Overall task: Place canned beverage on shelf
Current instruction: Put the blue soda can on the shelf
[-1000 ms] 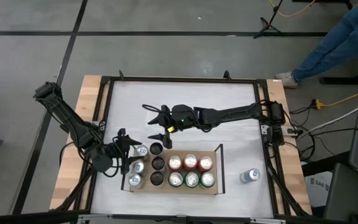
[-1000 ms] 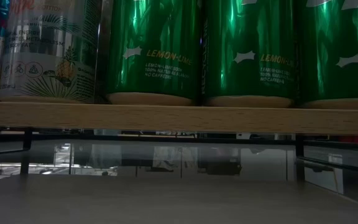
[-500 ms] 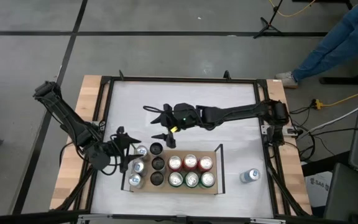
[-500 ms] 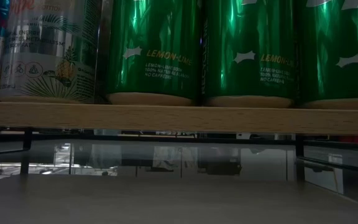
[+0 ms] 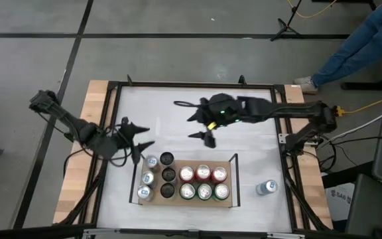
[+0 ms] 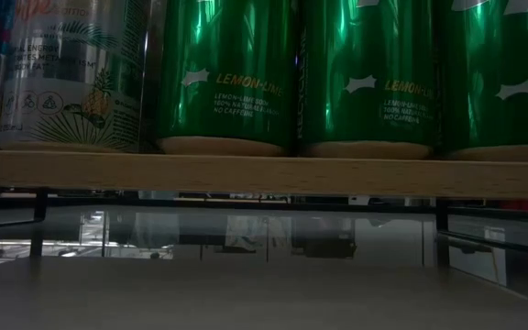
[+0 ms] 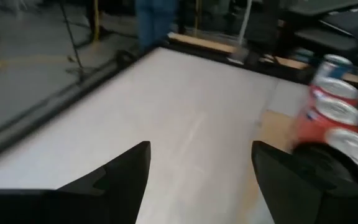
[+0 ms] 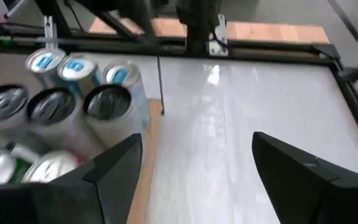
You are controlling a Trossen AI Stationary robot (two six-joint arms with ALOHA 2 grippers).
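The shelf (image 5: 232, 201), a light wooden board with black end rails, stands at the table's near middle. On it stand silver blue-topped cans (image 5: 147, 177), black cans (image 5: 169, 174), red cans (image 5: 203, 174) and green cans (image 5: 205, 192). In the low view the green cans (image 6: 227, 73) stand on the board's edge (image 6: 264, 172). One more can (image 5: 266, 188) stands on the table right of the shelf. My left gripper (image 5: 140, 135) is open and empty, far-left of the shelf. My right gripper (image 5: 197, 128) is open and empty, beyond the shelf's far edge.
The white tabletop (image 5: 244, 146) is bounded by a black frame (image 5: 197, 85), with wooden strips along its left and right sides. A person's legs (image 5: 357, 46) show on the floor past the far right corner. The left wrist view shows the shelf's cans (image 7: 334, 118) off to one side.
My left gripper has drawn back from the shelf's left column of cans, toward the table's far edge. My right gripper has moved from just beyond the black cans toward the far and right edges. The cans on the shelf have stayed where they were.
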